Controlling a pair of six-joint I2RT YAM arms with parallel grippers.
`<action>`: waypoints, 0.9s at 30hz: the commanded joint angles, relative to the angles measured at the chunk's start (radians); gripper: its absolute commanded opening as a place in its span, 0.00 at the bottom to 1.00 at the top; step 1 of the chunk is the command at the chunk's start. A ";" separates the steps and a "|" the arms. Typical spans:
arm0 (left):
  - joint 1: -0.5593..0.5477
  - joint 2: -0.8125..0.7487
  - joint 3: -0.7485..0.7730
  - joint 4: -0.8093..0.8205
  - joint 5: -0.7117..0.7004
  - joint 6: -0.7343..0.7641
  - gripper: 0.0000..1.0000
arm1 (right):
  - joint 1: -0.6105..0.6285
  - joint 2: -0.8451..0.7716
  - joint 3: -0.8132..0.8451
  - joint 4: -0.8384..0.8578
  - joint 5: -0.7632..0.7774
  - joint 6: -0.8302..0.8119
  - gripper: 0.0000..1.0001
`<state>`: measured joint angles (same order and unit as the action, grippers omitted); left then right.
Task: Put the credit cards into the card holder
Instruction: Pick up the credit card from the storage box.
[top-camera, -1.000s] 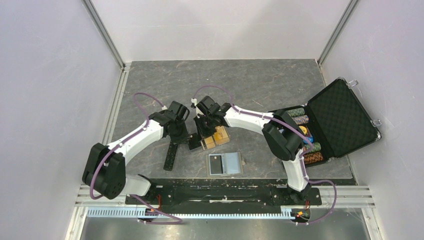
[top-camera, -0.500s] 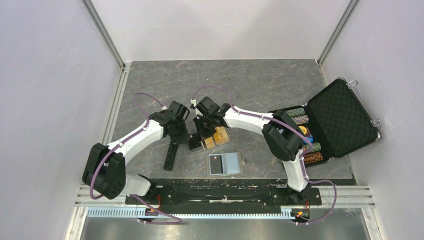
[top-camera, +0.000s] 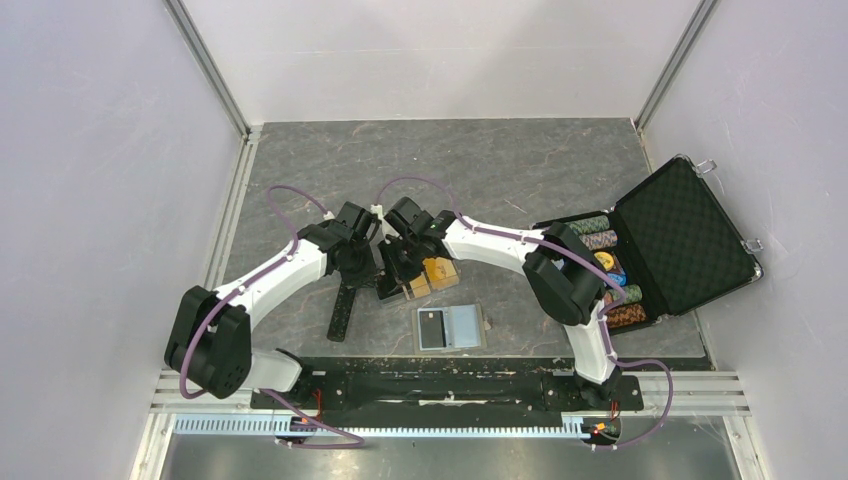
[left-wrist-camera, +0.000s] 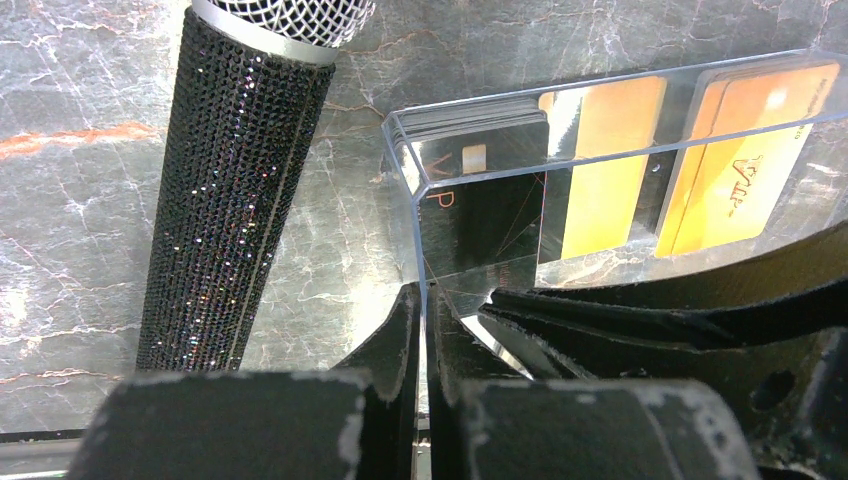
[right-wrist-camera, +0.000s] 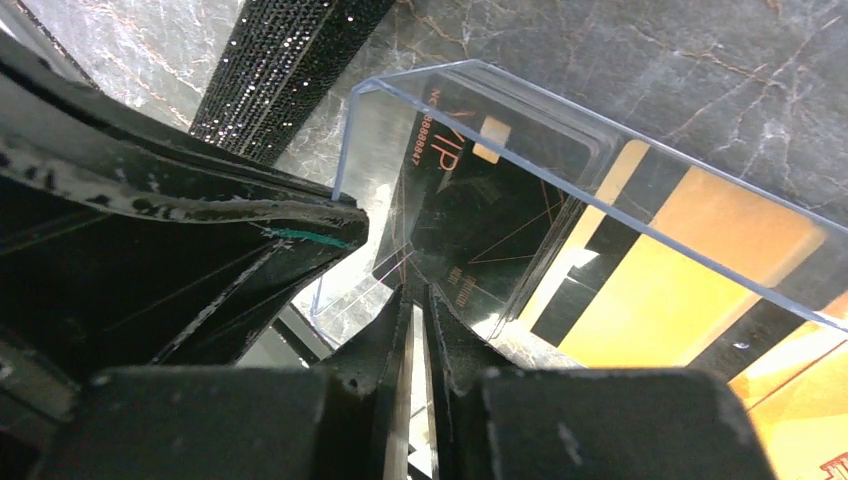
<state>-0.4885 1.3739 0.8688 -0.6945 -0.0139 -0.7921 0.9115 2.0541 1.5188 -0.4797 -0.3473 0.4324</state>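
Observation:
A clear plastic box (top-camera: 425, 278) stands mid-table with a stack of black credit cards (left-wrist-camera: 490, 190) and two stacks of orange-gold credit cards (left-wrist-camera: 610, 160) upright inside. My left gripper (left-wrist-camera: 422, 300) is shut on the box's clear end wall. My right gripper (right-wrist-camera: 412, 292) hangs over the black cards (right-wrist-camera: 490, 210) with its jaws a narrow slit apart, and I see nothing pinched between them. In the top view both grippers (top-camera: 368, 266) (top-camera: 400, 266) meet at the box's left end. The card holder (top-camera: 452, 327) lies open nearer the bases, dark on its left half, pale blue on its right.
A microphone with a long glittery black handle (top-camera: 342, 310) lies just left of the box, close beside my left fingers. An open black chip case (top-camera: 680, 240) with striped poker chips (top-camera: 600, 232) sits at the right edge. White walls close in the table.
My right gripper has shifted slightly left toward the left gripper and its jaws have parted a sliver. The left gripper keeps its hold on the box wall.

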 joint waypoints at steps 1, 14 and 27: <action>-0.003 0.024 -0.017 0.020 -0.012 0.053 0.02 | 0.001 -0.057 0.050 0.027 -0.031 0.012 0.09; -0.002 0.021 -0.028 0.024 -0.011 0.054 0.02 | 0.001 -0.008 0.035 -0.057 0.100 -0.019 0.44; -0.003 0.024 -0.044 0.038 -0.006 0.051 0.02 | 0.006 0.005 0.038 -0.011 0.000 -0.015 0.16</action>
<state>-0.4885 1.3720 0.8642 -0.6891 -0.0120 -0.7918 0.9127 2.0548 1.5257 -0.5251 -0.2996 0.4175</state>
